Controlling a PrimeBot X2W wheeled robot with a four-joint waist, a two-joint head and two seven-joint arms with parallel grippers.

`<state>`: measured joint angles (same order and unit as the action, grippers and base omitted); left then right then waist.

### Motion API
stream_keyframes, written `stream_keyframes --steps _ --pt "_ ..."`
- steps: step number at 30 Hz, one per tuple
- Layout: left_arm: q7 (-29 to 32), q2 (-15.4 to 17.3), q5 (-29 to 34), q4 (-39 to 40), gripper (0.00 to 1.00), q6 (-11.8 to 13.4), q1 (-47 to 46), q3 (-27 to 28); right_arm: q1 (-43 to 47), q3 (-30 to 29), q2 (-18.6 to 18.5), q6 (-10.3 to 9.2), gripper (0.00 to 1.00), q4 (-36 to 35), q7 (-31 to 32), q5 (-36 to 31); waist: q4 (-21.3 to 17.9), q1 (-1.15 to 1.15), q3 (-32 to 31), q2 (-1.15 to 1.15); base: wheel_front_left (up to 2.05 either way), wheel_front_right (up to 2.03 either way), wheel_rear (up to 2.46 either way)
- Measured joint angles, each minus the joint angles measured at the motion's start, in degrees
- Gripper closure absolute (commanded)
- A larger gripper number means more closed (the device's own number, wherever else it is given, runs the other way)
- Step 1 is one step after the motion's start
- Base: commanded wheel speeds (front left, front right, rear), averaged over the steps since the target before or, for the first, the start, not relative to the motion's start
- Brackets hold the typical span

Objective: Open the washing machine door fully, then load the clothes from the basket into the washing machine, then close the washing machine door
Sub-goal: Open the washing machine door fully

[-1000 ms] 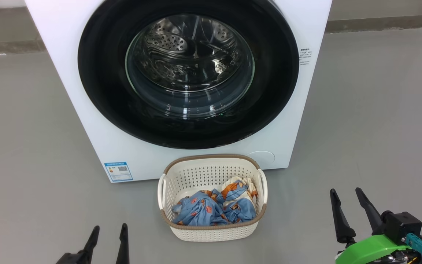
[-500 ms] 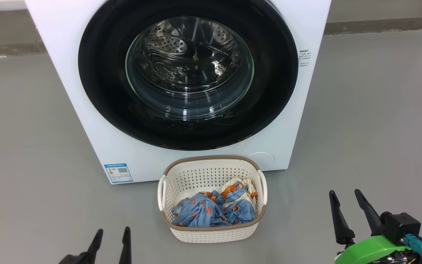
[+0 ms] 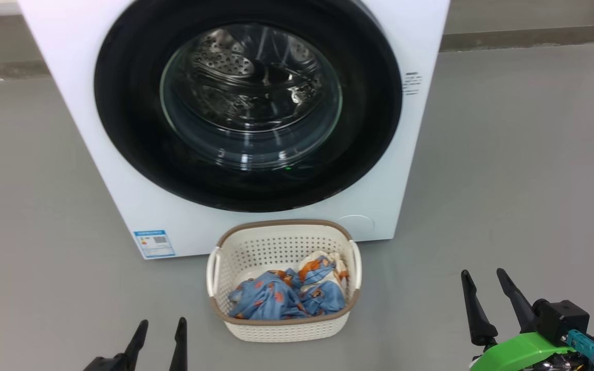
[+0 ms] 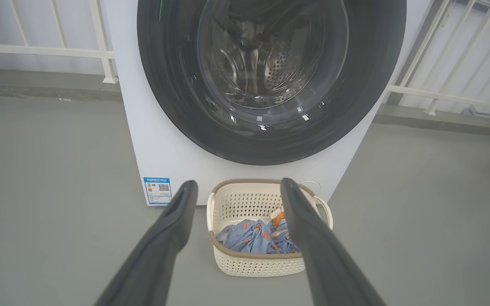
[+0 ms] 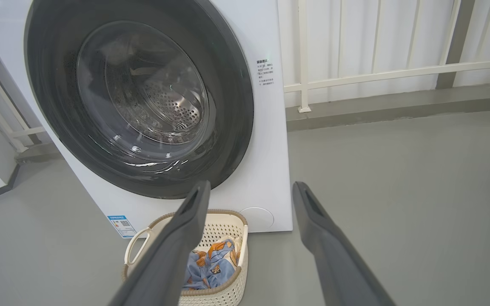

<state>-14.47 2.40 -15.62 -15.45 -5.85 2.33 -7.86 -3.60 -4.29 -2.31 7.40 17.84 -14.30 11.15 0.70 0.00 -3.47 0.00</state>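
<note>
Basket holds blue-orange clothes; left hand and right hand both released, empty

Holds the left gripper low at the head view's bottom left, both dark fingers pointing up, parted, gripping nothing. Holds the right gripper higher at the bottom right, fingers likewise parted and empty, above a green wrist piece.

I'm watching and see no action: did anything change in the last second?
Only the two grippers turned, and the camera turned slightly, sliding the whole head view left; no thing moved. Nothing was grasped or released. The washing machine door stays shut, the clothes stay in the basket, and the left tool and right tool stay open and empty.
</note>
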Motion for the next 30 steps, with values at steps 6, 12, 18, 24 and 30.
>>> stream_keyframes --steps 6,12,18,24,30 --pt "0.0 0.0 0.0 0.22 0.0 -0.04 0.01 -0.15 0.0 0.29 -0.01 0.0 0.0 0.05 0.0 -0.01 0.04 0.0 0.25 0.0 1.39 1.05 -2.44" --pt "0.0 -0.02 -0.4 0.34 0.0 -0.03 0.01 -0.23 0.0 0.68 -0.03 0.0 0.0 0.11 0.0 -0.01 0.23 0.0 0.39 0.0 1.49 0.95 -2.44" --pt "0.0 -0.07 -0.85 1.15 0.0 0.56 0.01 0.12 -0.01 0.81 -0.15 0.0 0.0 0.15 0.0 -0.01 0.48 0.0 0.63 0.0 1.42 0.6 -2.01" --pt "0.0 -0.08 -0.83 1.2 0.0 0.56 0.0 0.1 -0.06 0.81 -0.27 0.0 0.0 0.23 0.0 -0.01 0.73 0.0 0.85 0.0 0.54 0.53 -1.07" --pt "0.0 -0.07 -0.83 1.2 0.0 0.56 0.0 0.25 -0.34 0.81 -0.27 0.0 0.0 0.38 0.0 0.0 0.65 0.0 0.99 0.0 0.09 0.09 -0.19"
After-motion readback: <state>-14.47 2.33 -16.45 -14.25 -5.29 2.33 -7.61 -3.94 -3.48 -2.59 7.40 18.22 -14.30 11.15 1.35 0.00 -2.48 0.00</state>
